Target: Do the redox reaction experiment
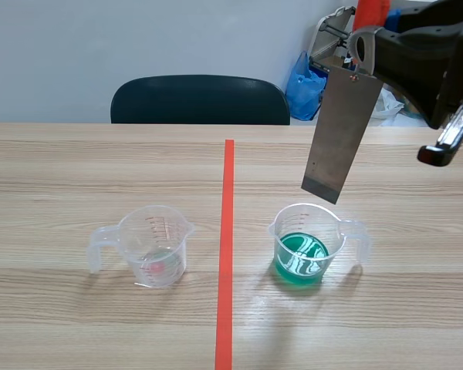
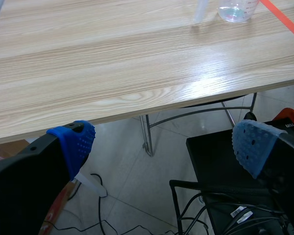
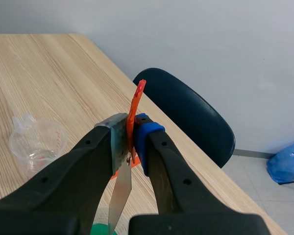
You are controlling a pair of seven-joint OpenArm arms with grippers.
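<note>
Wooden table [image 1: 77, 177]; clear cup [image 1: 156, 245] markings unreadable

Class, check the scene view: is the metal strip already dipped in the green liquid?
No, the metal strip hangs from the right gripper with its lower edge above the beaker of green liquid.

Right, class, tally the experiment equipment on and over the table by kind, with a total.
Measuring cups: 2 (near-empty cup, cup of green liquid)
Metal strip: 1
Total: 3
</note>
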